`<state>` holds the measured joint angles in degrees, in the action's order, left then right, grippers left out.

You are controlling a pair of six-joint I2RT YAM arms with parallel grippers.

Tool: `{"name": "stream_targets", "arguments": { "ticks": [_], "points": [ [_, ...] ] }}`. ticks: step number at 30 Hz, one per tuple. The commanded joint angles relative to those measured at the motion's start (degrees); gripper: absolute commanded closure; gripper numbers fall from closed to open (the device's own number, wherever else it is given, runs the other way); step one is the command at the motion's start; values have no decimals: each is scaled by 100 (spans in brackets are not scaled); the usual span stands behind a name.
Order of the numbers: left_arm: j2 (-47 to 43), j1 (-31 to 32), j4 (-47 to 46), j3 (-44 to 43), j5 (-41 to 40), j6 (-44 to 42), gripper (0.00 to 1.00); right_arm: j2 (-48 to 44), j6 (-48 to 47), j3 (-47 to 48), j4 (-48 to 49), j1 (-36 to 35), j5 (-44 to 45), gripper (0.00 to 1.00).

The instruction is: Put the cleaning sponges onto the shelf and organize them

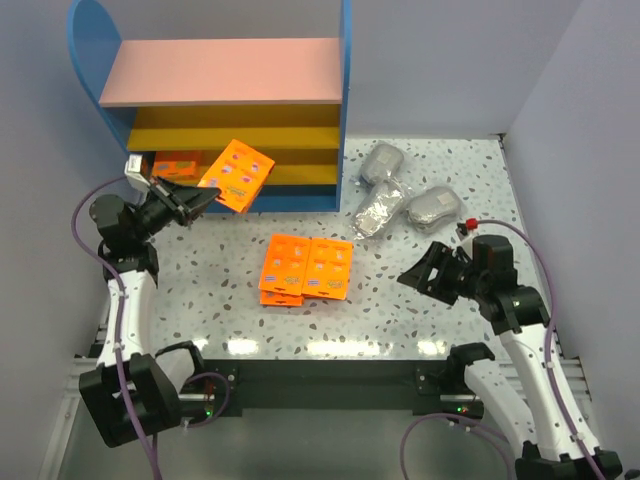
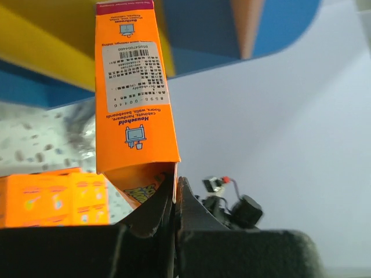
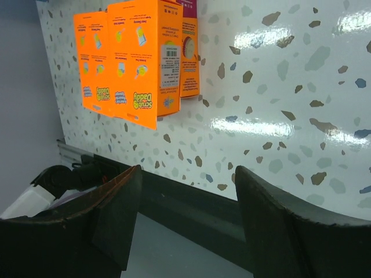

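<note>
My left gripper (image 1: 205, 198) is shut on the edge of a flat orange sponge pack (image 1: 237, 174), held tilted in the air in front of the shelf's bottom level; the pack (image 2: 134, 92) fills the left wrist view above the closed fingers (image 2: 175, 194). The shelf (image 1: 225, 72) has a pink top, yellow boards and a blue frame. One orange pack (image 1: 176, 163) lies on the bottom shelf at the left. A pile of orange packs (image 1: 306, 268) lies mid-table, also in the right wrist view (image 3: 130, 58). Three grey bagged bundles (image 1: 383, 195) lie right of the shelf. My right gripper (image 1: 418, 272) is open and empty.
The speckled table (image 1: 400, 310) ends at a dark front rail (image 3: 191, 202). Grey walls close both sides. A small red-tipped connector (image 1: 468, 226) is fixed to the right arm.
</note>
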<state>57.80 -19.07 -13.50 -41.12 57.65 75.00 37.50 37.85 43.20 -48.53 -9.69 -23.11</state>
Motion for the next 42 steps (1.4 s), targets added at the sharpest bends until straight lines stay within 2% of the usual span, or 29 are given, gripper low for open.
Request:
{"name": "stream_targets", "arguments": {
  "ticks": [1, 2, 7, 11, 19, 25, 31, 34, 36, 42],
  "points": [
    [256, 88, -3505, -168, 572, 2372, 100, 135, -163, 259, 230, 3, 26, 32],
    [345, 96, -4024, -281, 563, 2544, 100, 153, -172, 276, 248, 3, 26, 32],
    [724, 123, -4336, -914, 765, 2669, 100, 276, -181, 294, 309, 3, 17, 32],
    [1039, 27, -3136, -1309, 704, 1975, 100, 320, -181, 321, 345, 3, 0, 32],
    [1480, -150, -2124, -1943, 651, 1369, 100, 302, -190, 294, 336, 3, 61, 32],
    [1384, 96, -2816, -1856, 1108, 1728, 100, 329, -155, 154, 459, 3, 35, 32],
    [1032, 334, -2781, -1417, 1380, 1588, 100, 373, -163, 118, 494, 11, 35, 32],
    [1023, 343, -2292, -1319, 1407, 1246, 100, 364, -181, 101, 468, 3, 44, 32],
    [1137, 290, -2236, -1328, 1337, 1105, 100, 373, -181, 83, 485, 3, 35, 32],
    [1479, -271, -901, -1881, 371, 113, 100, 434, -155, 118, 573, 3, -9, 32]
  ]
}}
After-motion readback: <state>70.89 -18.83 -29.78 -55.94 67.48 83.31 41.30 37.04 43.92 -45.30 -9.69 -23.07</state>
